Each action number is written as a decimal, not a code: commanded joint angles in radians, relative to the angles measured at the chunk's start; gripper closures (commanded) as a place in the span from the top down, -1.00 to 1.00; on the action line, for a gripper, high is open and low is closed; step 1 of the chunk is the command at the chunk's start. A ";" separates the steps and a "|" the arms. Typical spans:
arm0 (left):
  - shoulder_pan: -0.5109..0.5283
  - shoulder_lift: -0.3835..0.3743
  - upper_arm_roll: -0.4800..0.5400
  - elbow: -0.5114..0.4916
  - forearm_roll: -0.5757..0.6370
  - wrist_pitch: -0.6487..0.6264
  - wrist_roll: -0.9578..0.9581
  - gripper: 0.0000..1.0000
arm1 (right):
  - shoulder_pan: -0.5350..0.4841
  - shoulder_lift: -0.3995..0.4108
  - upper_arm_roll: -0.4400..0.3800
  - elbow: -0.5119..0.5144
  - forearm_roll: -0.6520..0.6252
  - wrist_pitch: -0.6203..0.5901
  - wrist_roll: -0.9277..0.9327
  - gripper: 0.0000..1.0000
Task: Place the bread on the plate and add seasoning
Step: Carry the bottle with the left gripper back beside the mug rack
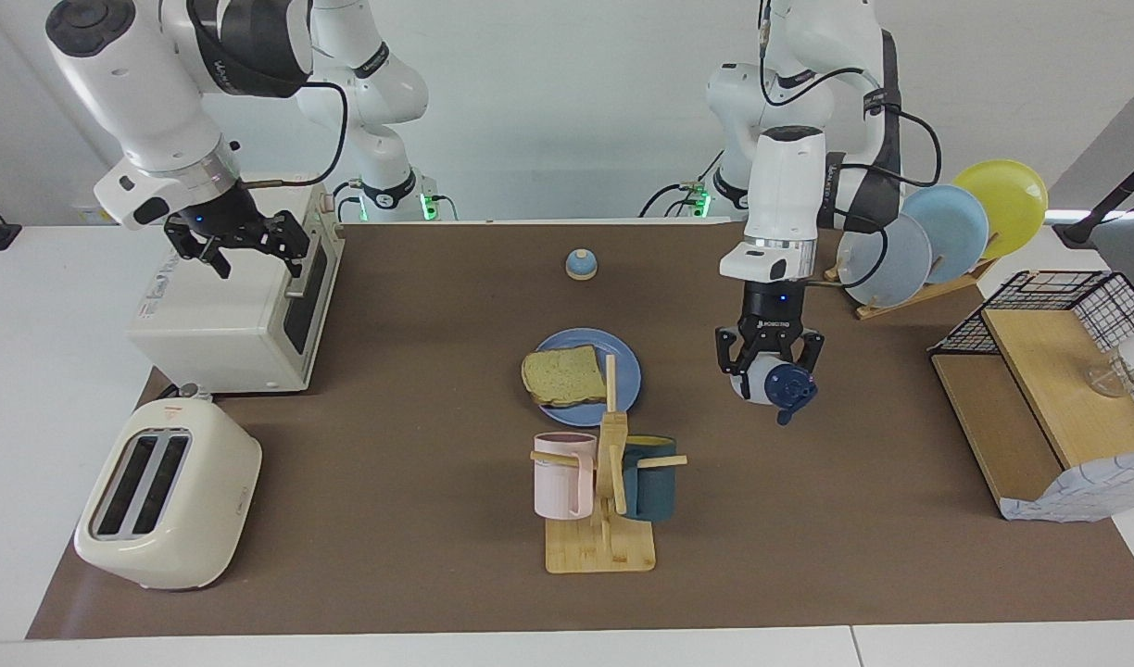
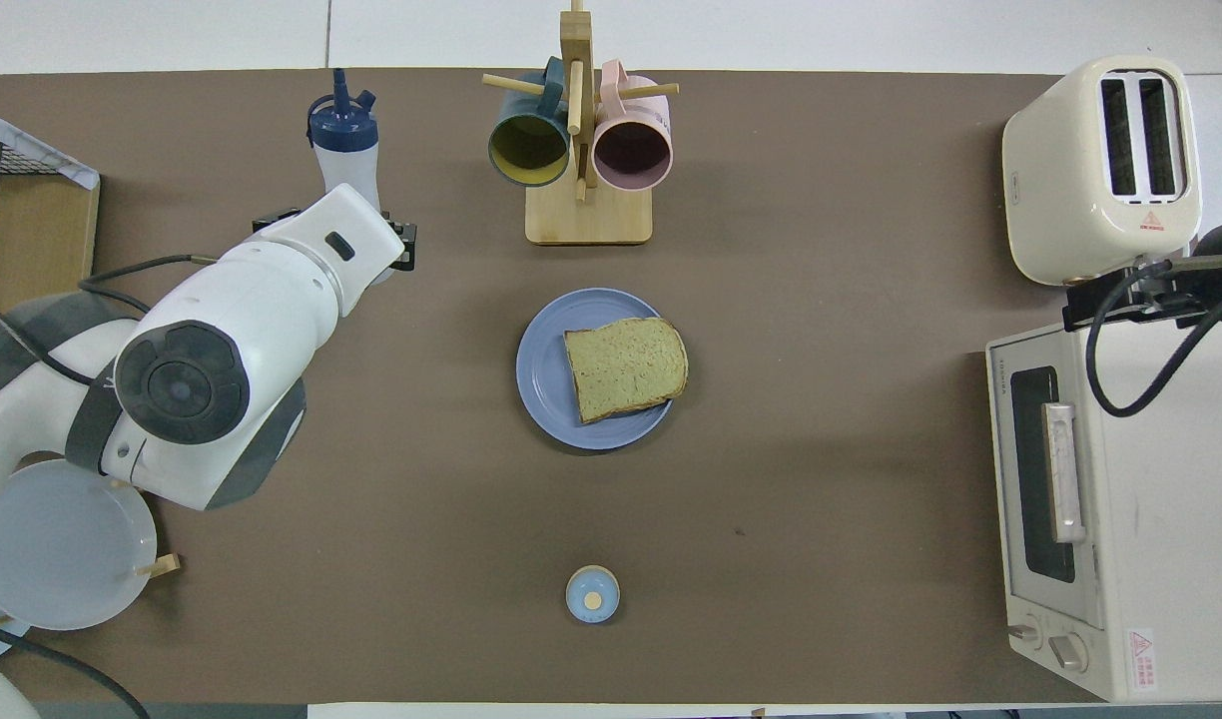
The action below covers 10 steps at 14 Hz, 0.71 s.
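Observation:
The bread lies flat on the blue plate at the middle of the mat. My left gripper points down over the mat, beside the plate toward the left arm's end. It is shut on the seasoning, a white bottle tilted so its dark blue cap points away from the robots. My right gripper waits open over the toaster oven, holding nothing.
A wooden mug rack with two mugs stands just farther out than the plate. A small bell sits nearer the robots. A toaster, a plate rack and a wire basket shelf line the table's ends.

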<state>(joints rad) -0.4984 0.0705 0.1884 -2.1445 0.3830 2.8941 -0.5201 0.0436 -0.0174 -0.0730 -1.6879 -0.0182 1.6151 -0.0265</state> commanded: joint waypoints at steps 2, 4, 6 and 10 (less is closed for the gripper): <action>0.050 0.103 -0.006 -0.012 -0.013 0.231 -0.028 -1.00 | -0.011 -0.010 0.007 -0.007 0.006 -0.003 0.011 1.00; 0.080 0.141 -0.001 -0.011 -0.013 0.330 -0.029 -1.00 | -0.011 -0.010 0.007 -0.007 0.006 -0.003 0.011 1.00; 0.092 0.199 0.000 -0.002 -0.016 0.425 -0.026 -1.00 | -0.011 -0.010 0.007 -0.007 0.006 -0.003 0.011 1.00; 0.080 0.369 0.026 0.057 -0.050 0.605 -0.023 -1.00 | -0.011 -0.010 0.007 -0.007 0.006 -0.003 0.011 1.00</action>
<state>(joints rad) -0.4085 0.3431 0.1978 -2.1449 0.3631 3.4170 -0.5454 0.0436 -0.0174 -0.0730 -1.6879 -0.0182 1.6151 -0.0265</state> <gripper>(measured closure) 0.542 0.000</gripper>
